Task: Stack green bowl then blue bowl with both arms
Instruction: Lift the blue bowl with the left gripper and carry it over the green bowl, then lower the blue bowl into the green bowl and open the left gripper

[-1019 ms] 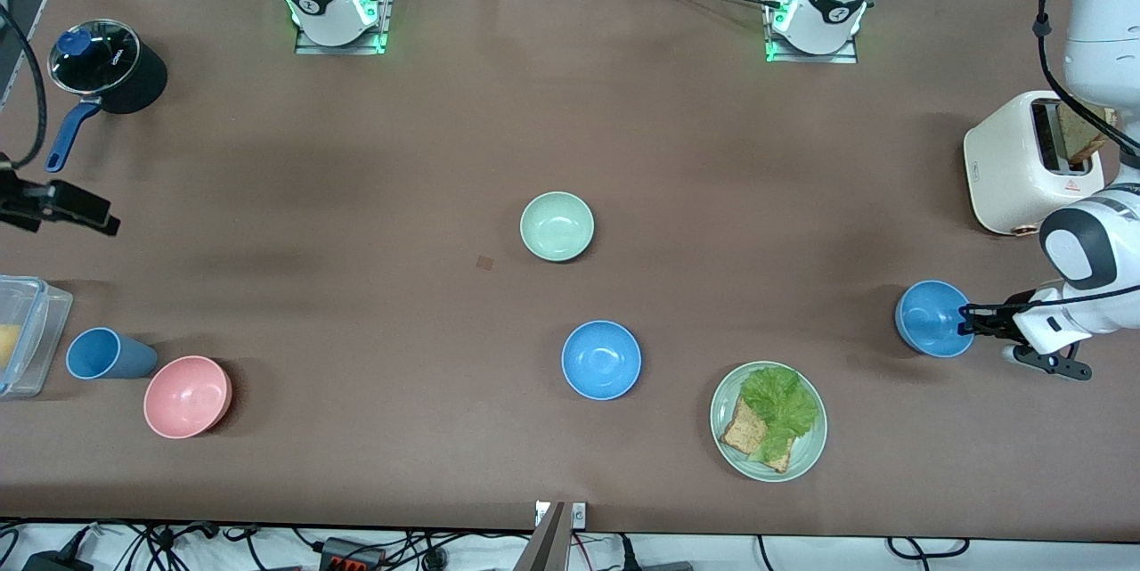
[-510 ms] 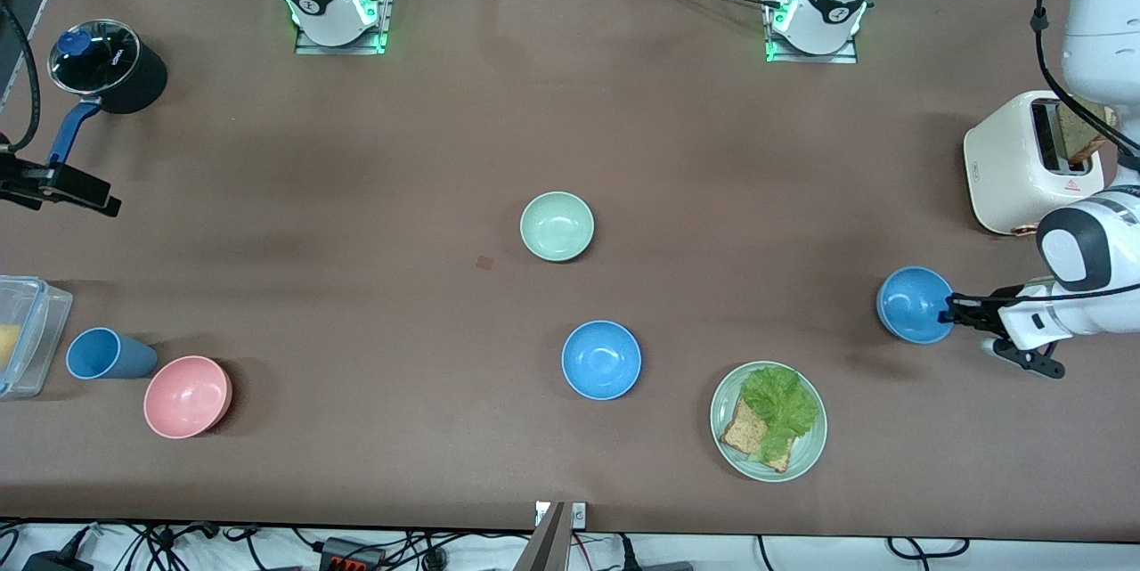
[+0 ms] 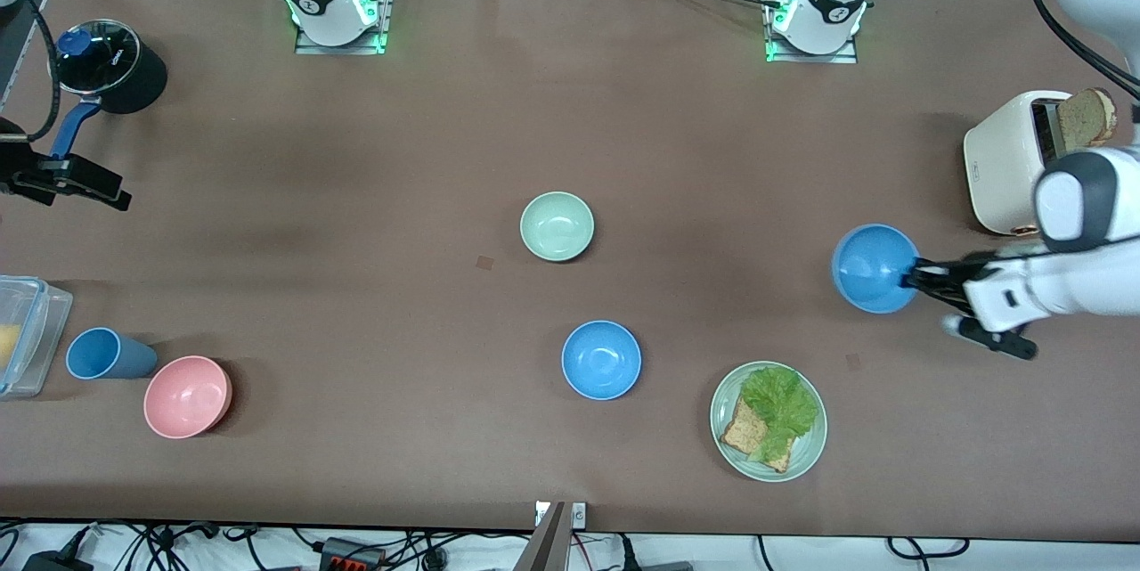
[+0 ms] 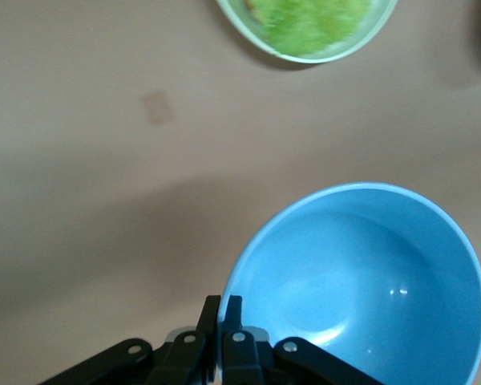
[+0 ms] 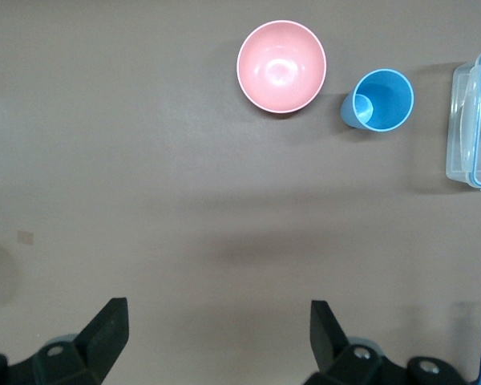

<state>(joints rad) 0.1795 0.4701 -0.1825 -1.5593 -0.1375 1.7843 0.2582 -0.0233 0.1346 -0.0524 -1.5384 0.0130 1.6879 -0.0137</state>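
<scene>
Small round pale mint-green bowl [image 3: 557, 225]: upright on table, mid-table. Small round sky-blue bowl [image 3: 875, 268] [image 4: 361, 281]: tilted, held by rim above table, toward left arm's end.

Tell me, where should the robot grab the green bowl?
Probably the green bowl by its thin rim, coming straight down from above. It sits upright and open, so one finger can slip inside and one outside, as the left gripper pinches the blue bowl.
</scene>
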